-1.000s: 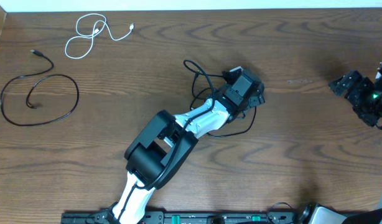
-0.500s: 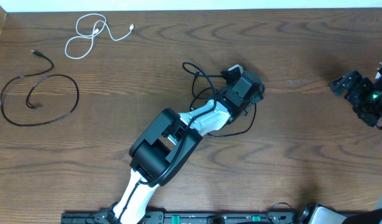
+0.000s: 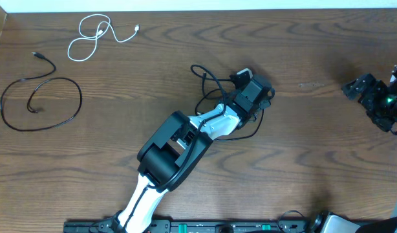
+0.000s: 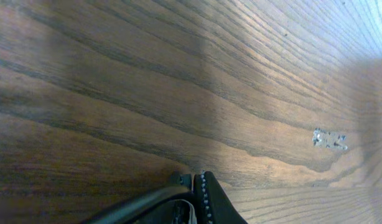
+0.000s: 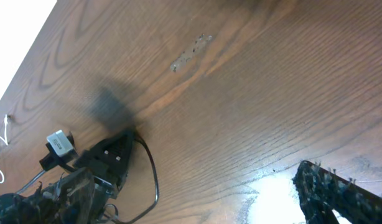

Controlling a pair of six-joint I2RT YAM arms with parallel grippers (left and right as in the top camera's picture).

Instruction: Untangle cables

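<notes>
Three cables lie apart on the wooden table. A white cable is looped at the far left, and a black cable forms a ring below it. The other black cable lies tangled mid-table, beside my left gripper. In the right wrist view this cable curves out from the left gripper's tip. In the left wrist view the left gripper is shut, its pads together, low over the wood. My right gripper stands open at the right edge, far from all three cables.
A pale scuff mark sits on the wood between the two grippers; it shows as a scuff mark in the left wrist view. The left arm stretches from the front edge to the middle. The table's back edge runs along the top.
The left gripper has shut from open at the cable's right-hand loop. The left arm has shifted slightly. The right arm and the two left-hand cables have not moved.
</notes>
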